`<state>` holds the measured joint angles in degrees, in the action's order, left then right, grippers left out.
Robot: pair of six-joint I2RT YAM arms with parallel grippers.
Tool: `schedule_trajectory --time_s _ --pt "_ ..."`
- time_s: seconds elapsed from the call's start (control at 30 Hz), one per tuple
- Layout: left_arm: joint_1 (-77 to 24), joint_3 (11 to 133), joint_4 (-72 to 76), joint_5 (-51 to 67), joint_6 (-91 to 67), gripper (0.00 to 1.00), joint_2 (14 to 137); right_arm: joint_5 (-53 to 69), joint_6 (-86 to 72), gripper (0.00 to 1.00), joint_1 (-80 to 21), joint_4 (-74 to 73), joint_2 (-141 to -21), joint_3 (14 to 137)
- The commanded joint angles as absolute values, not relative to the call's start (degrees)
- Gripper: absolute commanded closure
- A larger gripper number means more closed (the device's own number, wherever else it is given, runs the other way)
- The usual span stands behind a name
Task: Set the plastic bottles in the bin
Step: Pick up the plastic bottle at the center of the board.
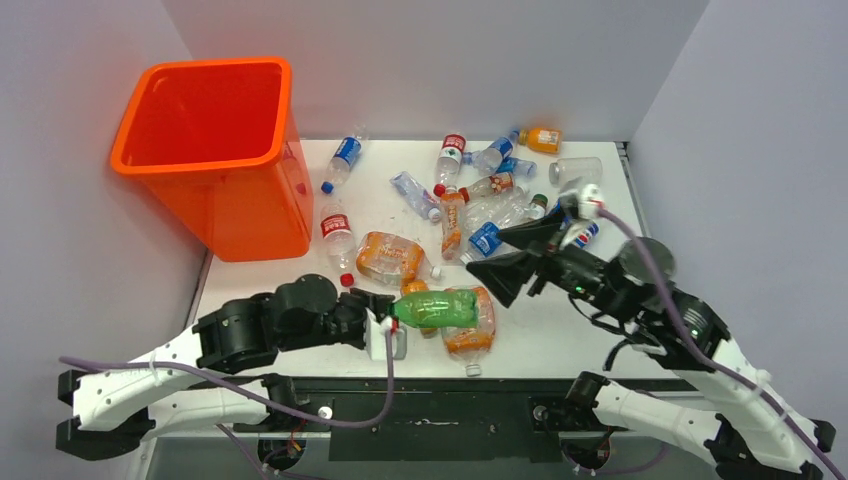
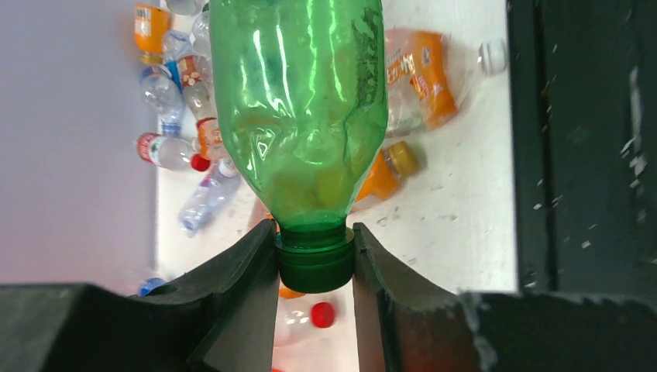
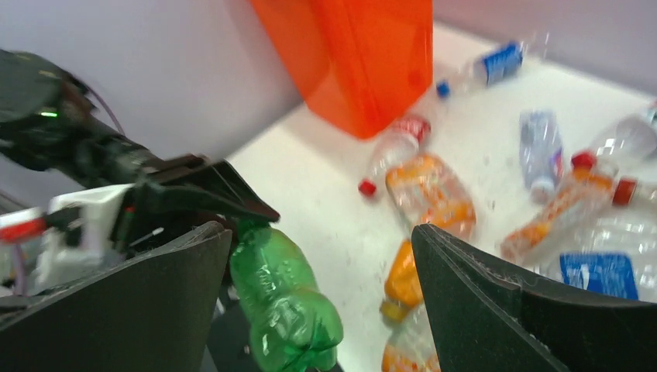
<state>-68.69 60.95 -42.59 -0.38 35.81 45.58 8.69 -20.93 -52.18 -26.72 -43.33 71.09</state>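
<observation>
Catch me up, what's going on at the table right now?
The left claw is shut on the cap of the green bottle, holding it near the front edge of the table, not yet at the orange bin in the far left corner. The right claw is open and empty by the other bottles scattered across it.
</observation>
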Motion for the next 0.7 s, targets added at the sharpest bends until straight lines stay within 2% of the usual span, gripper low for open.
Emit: schedule_trajectory --time_s 0.0,0.2,0.43,0.67 --pt "-76.8 59.0 -39.1 -16.0 53.5 1.00 45.0 13.2 -19.2 0.10 -52.5 -36.5 -48.5 71.4" --pt "-82.8 55.8 -34.3 -30.4 70.3 1.00 48.4 20.4 -16.0 0.10 -52.5 -38.4 -53.4 69.7" --pt "-82.9 50.4 -25.0 -35.2 83.7 1.00 46.3 25.9 -16.9 0.10 -52.5 -36.3 -52.3 66.3" --pt "-82.8 47.2 -20.1 -34.8 86.1 1.00 44.6 29.1 -22.1 0.10 -52.4 -32.8 -50.5 59.2"
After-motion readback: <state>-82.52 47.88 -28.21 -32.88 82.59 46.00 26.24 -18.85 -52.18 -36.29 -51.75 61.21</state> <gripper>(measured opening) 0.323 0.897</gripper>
